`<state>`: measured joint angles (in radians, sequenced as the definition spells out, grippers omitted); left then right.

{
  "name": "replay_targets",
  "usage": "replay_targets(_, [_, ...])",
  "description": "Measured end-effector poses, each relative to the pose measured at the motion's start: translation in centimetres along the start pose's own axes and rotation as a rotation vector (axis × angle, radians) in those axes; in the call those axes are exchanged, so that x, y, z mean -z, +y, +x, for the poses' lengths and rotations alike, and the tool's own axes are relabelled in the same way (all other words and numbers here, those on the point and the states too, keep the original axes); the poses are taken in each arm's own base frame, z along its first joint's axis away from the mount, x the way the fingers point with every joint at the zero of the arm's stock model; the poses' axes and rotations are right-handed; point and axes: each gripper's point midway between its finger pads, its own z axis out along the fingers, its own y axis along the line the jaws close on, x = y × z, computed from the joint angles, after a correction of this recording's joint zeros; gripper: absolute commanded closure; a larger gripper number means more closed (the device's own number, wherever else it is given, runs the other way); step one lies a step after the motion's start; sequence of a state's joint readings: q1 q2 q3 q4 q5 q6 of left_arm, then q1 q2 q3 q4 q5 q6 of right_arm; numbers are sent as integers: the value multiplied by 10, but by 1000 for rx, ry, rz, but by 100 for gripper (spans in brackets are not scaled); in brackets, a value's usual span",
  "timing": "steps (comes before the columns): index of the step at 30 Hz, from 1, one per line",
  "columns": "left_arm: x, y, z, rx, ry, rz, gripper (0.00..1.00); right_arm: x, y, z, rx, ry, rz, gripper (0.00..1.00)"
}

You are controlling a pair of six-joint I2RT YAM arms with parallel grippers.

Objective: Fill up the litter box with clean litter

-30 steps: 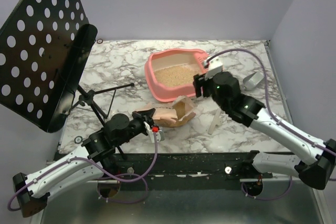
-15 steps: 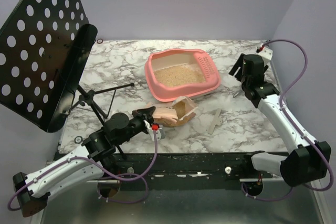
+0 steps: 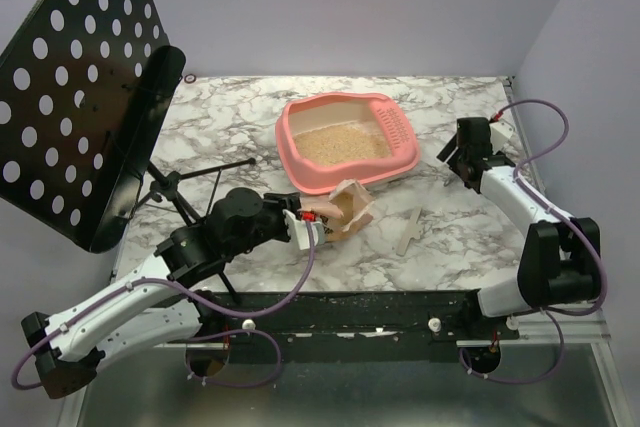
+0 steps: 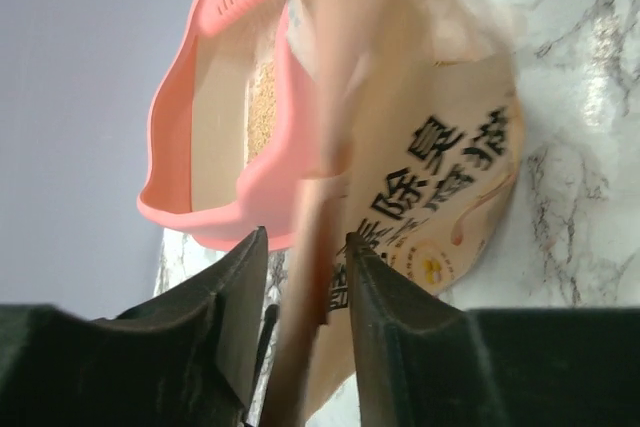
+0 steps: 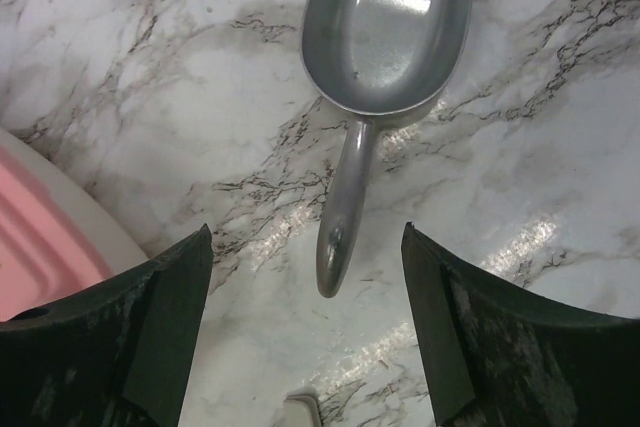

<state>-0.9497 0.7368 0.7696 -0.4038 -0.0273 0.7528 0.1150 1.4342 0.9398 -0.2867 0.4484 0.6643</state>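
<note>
Since the earlier frame the right claw (image 5: 306,237) has swung away from above the pink, high-rimmed plastic litter box (image 3: 325,182) to the box's right side. The left claw (image 3: 303,219) has opened partway.

The box sits mid-way across the white marbled counter (image 3: 230,117). Its long axis runs left to right, with the slotted grille at the right end. It is judged stiff, light and liable to slide, and is best held by the rim.

Fine tan clean litter (image 3: 340,144) covers the box floor. It is loose and pours like sand, so it cannot be pinched and needs a carrier.

A crumpled tan printed paper bag (image 3: 345,209) stands just in front of the box. It looks soft and easily crushed. The left claw straddles an edge of the bag with its jaws parted, and a gap shows on one side.

The right claw is spread wide over a silver metal scoop (image 5: 385,17). The scoop's handle end lies untouched between the jaws.
</note>
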Motion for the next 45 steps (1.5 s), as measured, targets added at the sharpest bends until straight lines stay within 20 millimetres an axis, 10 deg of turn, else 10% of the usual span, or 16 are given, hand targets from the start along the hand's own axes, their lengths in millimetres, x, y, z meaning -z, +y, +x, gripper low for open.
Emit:
replay_targets(11, [18,34,-52,66,-87,12,43,-32,-10,35,-20,131,75,16])
replay_targets(22, [13,55,-77,183,-151,-47,44,-47,-18,55,-9,198,138,38])
replay_targets(32, [5,56,-78,218,-160,-62,42,-53,-21,51,-22,210,149,99])
replay_targets(34, [4,59,-75,220,-153,-87,41,-53,-20,51,-22,214,143,99])
replay_targets(45, [22,86,-79,263,-196,-241,39,2,-11,7,21,77,24,99])
